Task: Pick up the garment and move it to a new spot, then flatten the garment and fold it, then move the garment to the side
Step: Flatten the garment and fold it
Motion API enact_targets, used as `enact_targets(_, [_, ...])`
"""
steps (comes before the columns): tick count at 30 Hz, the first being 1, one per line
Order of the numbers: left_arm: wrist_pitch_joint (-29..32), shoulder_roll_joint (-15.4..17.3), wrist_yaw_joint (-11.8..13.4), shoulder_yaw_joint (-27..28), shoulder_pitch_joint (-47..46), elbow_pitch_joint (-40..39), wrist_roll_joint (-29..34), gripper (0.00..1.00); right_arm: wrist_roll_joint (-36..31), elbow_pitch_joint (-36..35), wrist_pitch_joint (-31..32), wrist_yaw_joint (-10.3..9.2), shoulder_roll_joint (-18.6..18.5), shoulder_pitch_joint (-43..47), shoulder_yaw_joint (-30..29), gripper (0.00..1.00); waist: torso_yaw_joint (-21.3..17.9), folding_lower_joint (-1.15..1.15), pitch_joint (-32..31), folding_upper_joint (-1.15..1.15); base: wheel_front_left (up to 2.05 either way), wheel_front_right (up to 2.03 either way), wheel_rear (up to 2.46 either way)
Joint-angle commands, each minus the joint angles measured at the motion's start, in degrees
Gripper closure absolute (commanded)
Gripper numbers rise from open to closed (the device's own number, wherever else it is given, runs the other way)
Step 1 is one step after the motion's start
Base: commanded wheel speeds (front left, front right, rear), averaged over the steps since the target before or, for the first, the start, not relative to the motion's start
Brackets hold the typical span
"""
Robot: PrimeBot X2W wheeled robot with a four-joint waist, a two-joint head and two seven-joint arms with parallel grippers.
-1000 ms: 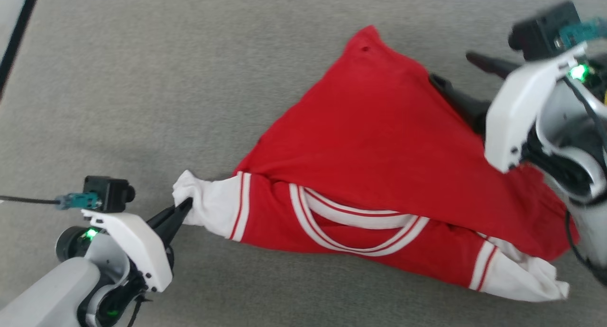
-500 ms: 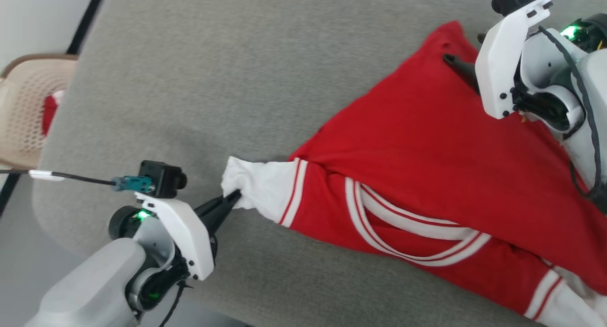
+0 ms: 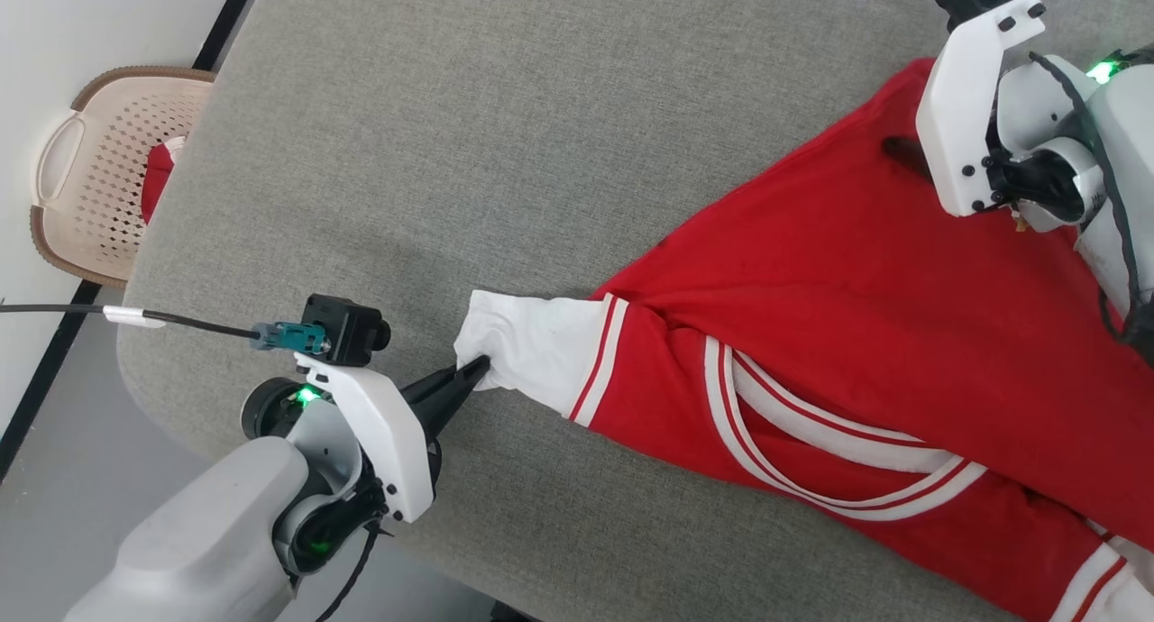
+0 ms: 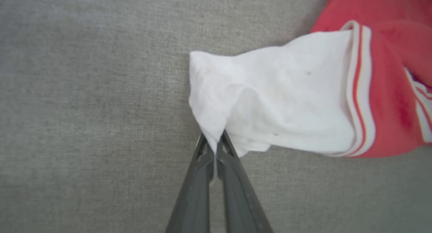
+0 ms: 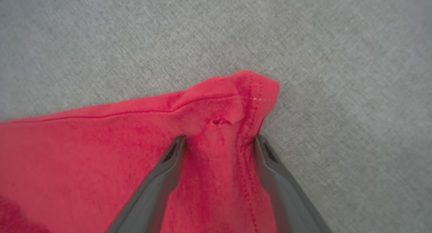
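A basket point(image 3: 108, 153) stands on the floor point(image 3: 63, 478) off the tabletop's point(image 3: 451, 108) left edge, with something red point(image 3: 155, 176) inside it. The tabletop is covered in grey cloth, and its near-left corner is rounded. From the left edge across to the middle, the whole far half lies bare.

The left gripper point(image 3: 478, 367) reaches in over the near edge, close to that rounded corner. It is clenched on a pinch of the white sleeve point(image 3: 532, 352). In the left wrist view, a fold of cloth is nipped between the shut fingers point(image 4: 233, 165).

From that sleeve the garment point(image 3: 856, 288) spreads rightward over the tabletop, with its striped collar point(image 3: 838, 460) toward the near edge. It runs off the head view at the right and at the bottom.

At its far right, the right gripper point(image 5: 219, 138) is released. Its fingers are spread on either side of a ridge of the red hem corner point(image 5: 256, 87), beside a small hole point(image 5: 219, 121). Bare grey cloth lies beyond that corner.
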Motion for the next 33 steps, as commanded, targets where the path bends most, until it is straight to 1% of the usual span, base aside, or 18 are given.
enact_targets(1, [-0.1, 0.1, 0.0, -0.2, -0.7, 0.6, 0.0, 1.00, 0.6, 4.4, 3.6, 0.00, -0.1, 6.8, 2.9, 0.00, -0.1, 0.00, 0.0, 0.00, 0.00, 0.00, 0.00])
enact_targets(2, [-0.1, 0.2, -0.1, -0.2, -0.9, 0.8, -0.1, 1.00, 1.2, 4.6, 3.9, 0.00, -0.1, 6.5, 3.2, 0.53, -0.3, 0.00, 0.0, 0.00, 0.00, 0.00, 0.00])
enact_targets(3, [0.0, 0.3, -0.3, -0.1, -1.3, 1.0, -0.3, 1.00, 1.7, 4.4, 4.1, 0.00, -0.1, 6.1, 3.6, 1.00, -0.5, 0.00, -0.1, 0.00, 0.00, 0.00, 0.00])
enact_targets(4, [-0.2, 1.0, -0.4, 0.1, -1.6, 1.4, -0.2, 1.00, 2.3, 3.9, 3.9, 0.00, -0.8, 4.8, 4.2, 1.00, -1.2, 0.00, -0.3, 0.00, 0.00, 0.00, 0.00])
enact_targets(7, [-0.4, 2.1, -0.6, 0.8, -2.6, 1.2, -0.5, 1.00, 3.2, 2.2, 1.0, -0.02, -1.5, 1.3, 3.6, 1.00, -2.7, 0.00, -0.4, 0.00, 0.00, 0.00, 0.00])
enact_targets(12, [0.7, 5.9, -0.3, 2.2, -4.7, -0.6, -0.4, 1.00, 4.7, -2.2, -3.0, -0.14, -3.0, -2.5, 3.8, 1.00, -5.8, 0.00, -1.4, 0.00, 0.00, 0.00, 0.00])
enact_targets(15, [1.7, 9.1, 0.0, 3.2, -6.4, -2.2, 0.0, 1.00, 5.7, -5.3, -5.5, -0.06, -3.5, -3.8, 3.7, 1.00, -8.0, 0.00, -2.5, 0.00, 0.00, 0.00, 0.00])
enact_targets(22, [5.3, 15.5, 1.0, 5.3, -11.0, -7.3, 0.8, 1.00, 7.0, -11.6, -10.6, -0.04, -6.0, -4.4, 2.5, 1.00, -13.0, 0.00, -5.4, 0.00, 0.00, 0.00, 0.00])
enact_targets(23, [6.5, 17.1, 1.3, 6.0, -12.5, -8.5, 0.9, 1.00, 7.2, -13.4, -12.1, -0.04, -6.9, -4.4, 1.7, 1.00, -14.4, 0.00, -6.3, 0.00, 0.00, 0.00, 0.00])
enact_targets(24, [7.2, 17.9, 1.4, 6.2, -13.4, -9.0, 1.2, 1.00, 7.3, -14.1, -12.8, -0.05, -7.3, -4.5, 1.3, 1.00, -15.0, 0.00, -6.7, 0.00, 0.00, 0.00, 0.00])
enact_targets(28, [10.1, 19.9, 1.8, 7.1, -16.6, -10.6, 1.5, 1.00, 6.8, -17.1, -15.0, -0.05, -8.8, -4.1, -0.7, 1.00, -17.3, 0.00, -8.4, 0.00, 0.00, 0.00, 0.00])
enact_targets(33, [12.9, 21.1, 3.2, 8.3, -20.3, -11.3, 1.3, 1.00, 5.7, -20.1, -16.1, -0.05, -10.1, -3.4, -2.9, 1.00, -19.2, 0.00, -9.8, 0.00, 0.00, 0.00, 0.00])
